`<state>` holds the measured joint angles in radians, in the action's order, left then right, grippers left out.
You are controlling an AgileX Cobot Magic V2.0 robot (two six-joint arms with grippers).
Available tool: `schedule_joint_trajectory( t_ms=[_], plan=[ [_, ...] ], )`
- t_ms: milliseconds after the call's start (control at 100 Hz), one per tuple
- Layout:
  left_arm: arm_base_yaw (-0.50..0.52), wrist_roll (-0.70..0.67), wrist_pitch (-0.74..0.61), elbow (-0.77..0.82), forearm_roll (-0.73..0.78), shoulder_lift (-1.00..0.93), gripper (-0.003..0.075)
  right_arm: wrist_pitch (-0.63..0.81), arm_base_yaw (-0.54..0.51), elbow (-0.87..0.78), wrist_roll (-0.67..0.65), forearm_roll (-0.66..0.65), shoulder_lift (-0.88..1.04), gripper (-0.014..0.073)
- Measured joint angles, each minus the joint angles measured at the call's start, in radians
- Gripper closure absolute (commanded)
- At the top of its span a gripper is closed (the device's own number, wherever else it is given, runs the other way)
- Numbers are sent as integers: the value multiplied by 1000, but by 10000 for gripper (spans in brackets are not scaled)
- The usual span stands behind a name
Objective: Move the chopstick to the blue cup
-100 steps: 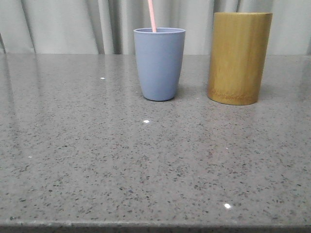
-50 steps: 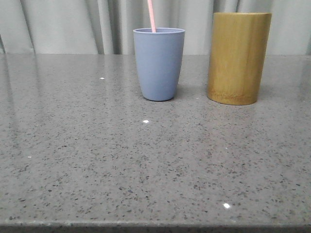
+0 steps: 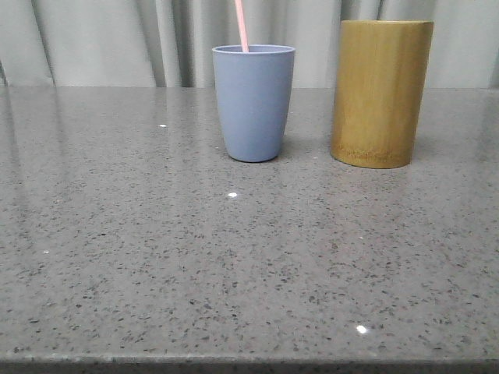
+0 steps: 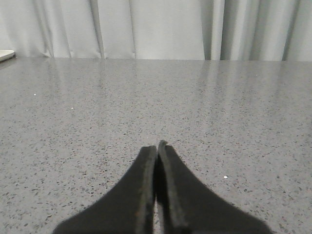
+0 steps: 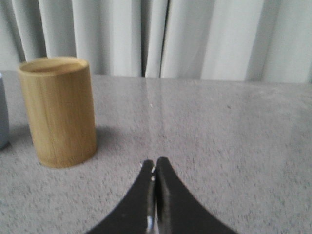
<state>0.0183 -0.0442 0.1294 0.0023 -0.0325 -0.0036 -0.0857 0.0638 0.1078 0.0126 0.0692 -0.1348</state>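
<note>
Fingers of the left gripper [image 4: 157, 146] and right gripper [image 5: 154, 163] press closed, empty — a pink chopstick [image 3: 242, 25] stands in the blue cup [image 3: 254, 101].

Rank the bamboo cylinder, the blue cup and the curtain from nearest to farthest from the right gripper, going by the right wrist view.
From the right gripper:
1. Bamboo cylinder: nearest, standing on the table off to one side ahead.
2. Blue cup: beyond the cylinder, only a sliver at the picture's edge.
3. Curtain: farthest, behind the table's far edge.
</note>
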Motion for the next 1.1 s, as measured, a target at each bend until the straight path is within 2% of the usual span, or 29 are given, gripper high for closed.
schedule_joint_trajectory(
  t_ms=[280, 510, 1100],
  plan=[
    [0, 0, 0, 0, 0, 0, 739, 53, -7, -128, -22, -12, 88, 663],
    [0, 0, 2, 0, 0, 0, 739, 38, -8, -136, -33, -20, 145, 663],
    [0, 0, 2, 0, 0, 0, 739, 22, -13, -136, -36, -24, 145, 663]
  ],
)
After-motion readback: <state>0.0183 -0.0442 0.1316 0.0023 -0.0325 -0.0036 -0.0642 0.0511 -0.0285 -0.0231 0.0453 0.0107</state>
